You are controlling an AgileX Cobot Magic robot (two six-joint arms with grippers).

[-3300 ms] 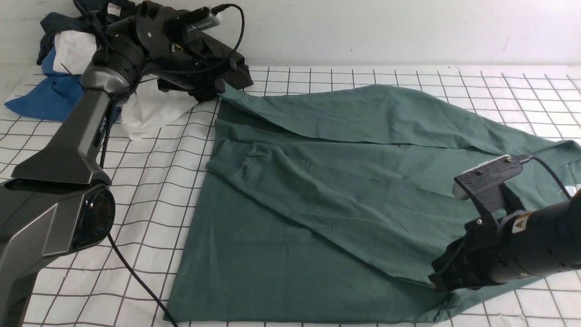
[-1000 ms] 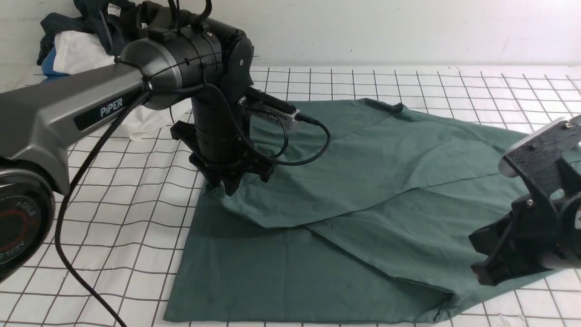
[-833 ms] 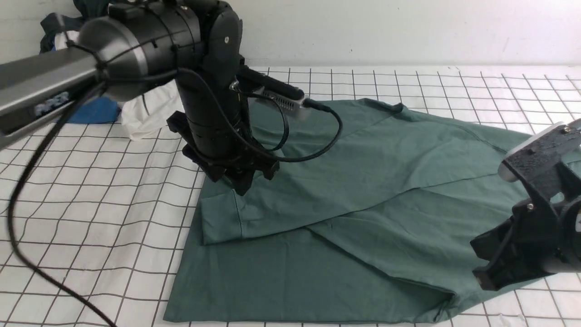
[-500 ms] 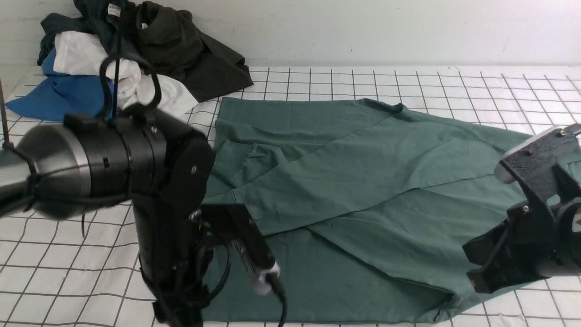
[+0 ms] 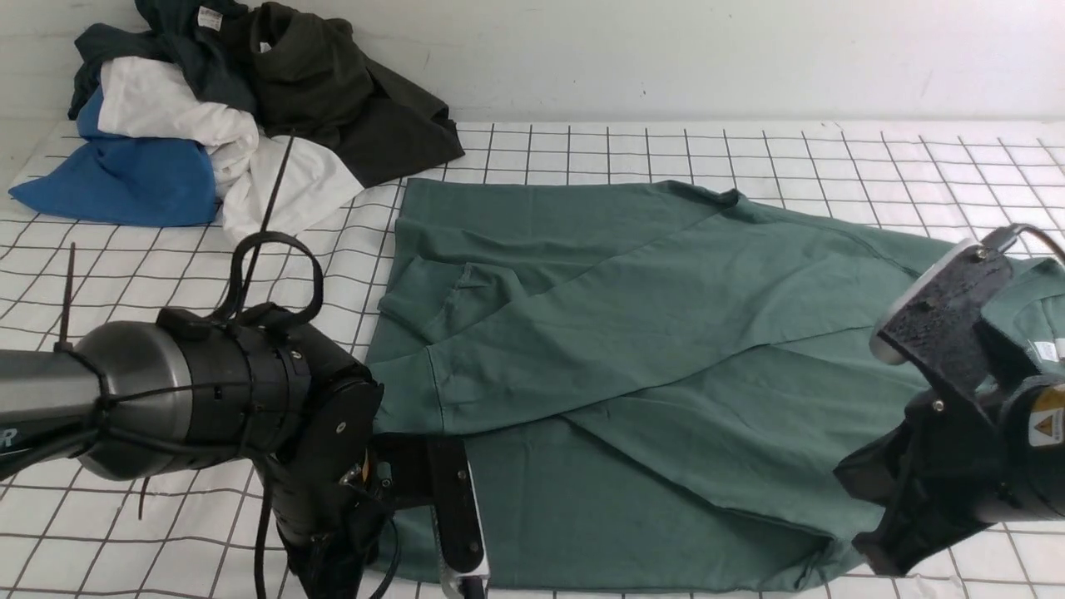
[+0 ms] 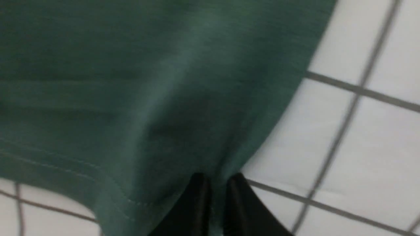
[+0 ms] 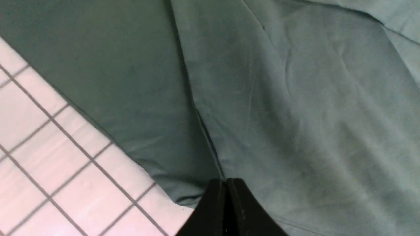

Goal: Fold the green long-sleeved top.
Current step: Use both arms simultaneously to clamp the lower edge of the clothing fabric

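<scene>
Between left fingers: green top hem corner, pinched.

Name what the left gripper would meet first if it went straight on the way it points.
The top. The left gripper points down at its near corner, with cloth pinched at its tips. The table probably lies just beneath.
</scene>
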